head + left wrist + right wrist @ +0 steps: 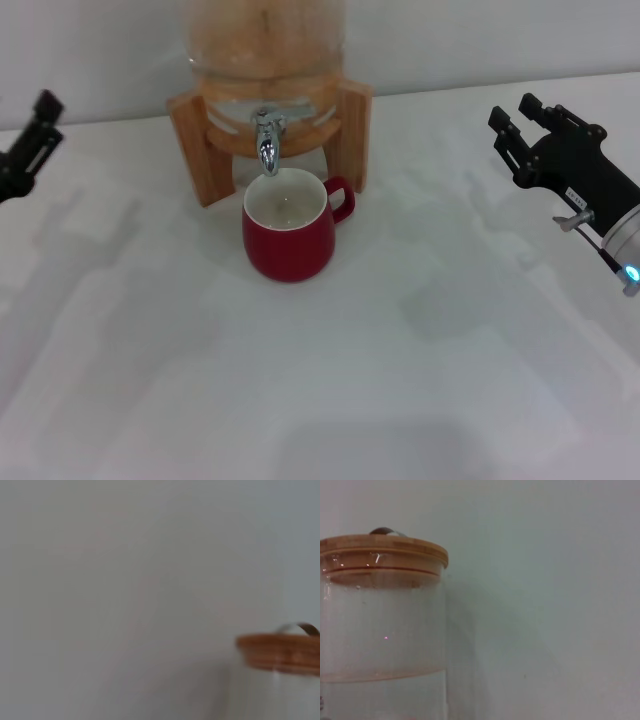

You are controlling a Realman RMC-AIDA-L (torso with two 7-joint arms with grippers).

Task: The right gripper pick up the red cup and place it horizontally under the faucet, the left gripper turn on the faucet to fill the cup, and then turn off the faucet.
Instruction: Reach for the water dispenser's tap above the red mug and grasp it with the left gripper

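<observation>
The glass jar point(380, 630) stands on a wooden stand point(195, 140) at the back of my bench point(400, 380), against the wall. From my right wrist I see its wooden lid point(382, 552) seated on top and clear liquid filling the lower part, with the surface well below the lid. My left wrist catches only the lid's edge against bare wall.

The cup point(290, 232) sits upright on the bench directly under the faucet point(267, 140), mouth up, and its white inside looks nearly dry; I cannot tell whether any water lies in it. It is squat, rounded and dark red, with a loop handle pointing toward my right. The faucet is small and chrome, its spout hanging just above the cup's rim.

My right claw point(522, 128) hovers well off to the right of the cup, fingers spread apart and gripping nothing. My left claw point(35, 135) shows only at the far left edge; it stands open, but I cannot tell how wide.

White bench lies between each claw and the cup, and across the whole front.
</observation>
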